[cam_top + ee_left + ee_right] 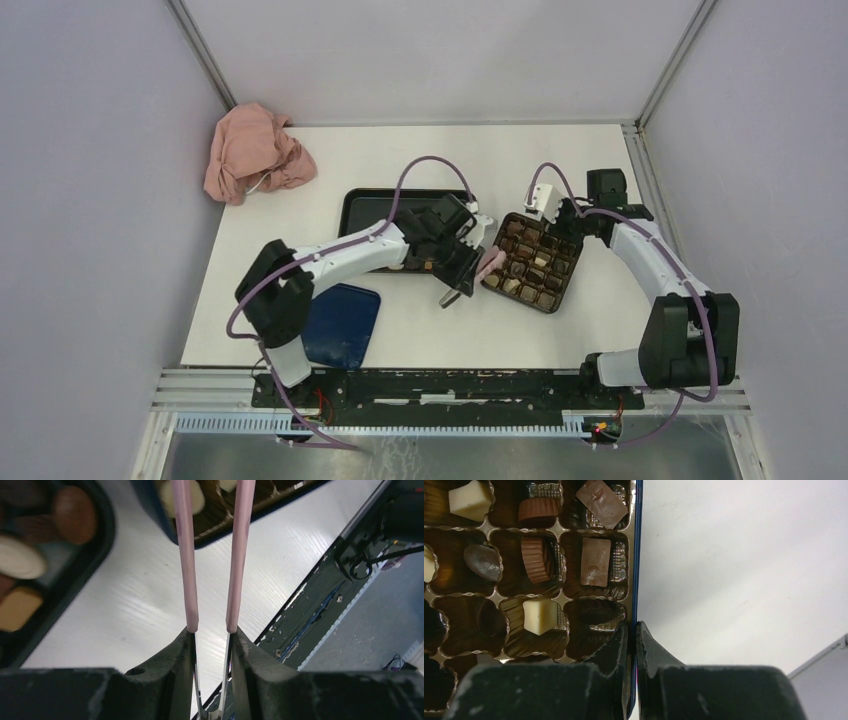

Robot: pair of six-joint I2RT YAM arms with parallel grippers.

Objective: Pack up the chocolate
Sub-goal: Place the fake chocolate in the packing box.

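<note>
On the white table (450, 330) the right gripper (633, 630) pinches the wall of the box (466, 625) while the left gripper (212, 635) clasps the tongs (185, 555) over the box's edge; with chocolate (595, 562) in the box and in the tray (375, 210) beside it, I'd centre over an empty cell before easing off.

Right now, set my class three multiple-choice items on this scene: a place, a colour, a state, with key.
1. Where does the lid lie, seen from above? A. near left B. far right C. far middle
2. The tongs are: A. green B. black C. pink
3. The right gripper is: A. open B. shut on the box wall C. out of view
Key: 1 A, it sits low and left in the top view; 2 C, both tong arms show pink; 3 B, it pinches the wall.
</note>
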